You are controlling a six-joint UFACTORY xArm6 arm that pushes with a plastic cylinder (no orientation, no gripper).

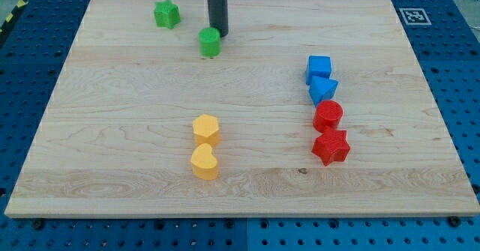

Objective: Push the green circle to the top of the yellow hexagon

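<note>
The green circle (210,42) lies on the wooden board (112,131) near the view's top, left of centre. My tip (218,34) is right beside it, touching or nearly touching its upper right side. The yellow hexagon (205,129) lies well below the green circle, near the middle of the board. Bare wood separates the two.
A yellow heart-like block (204,162) sits just below the yellow hexagon. A green star (166,14) lies at the top left. On the right stand a blue cube (319,68), a blue triangle (323,90), a red circle (328,117) and a red star (331,147).
</note>
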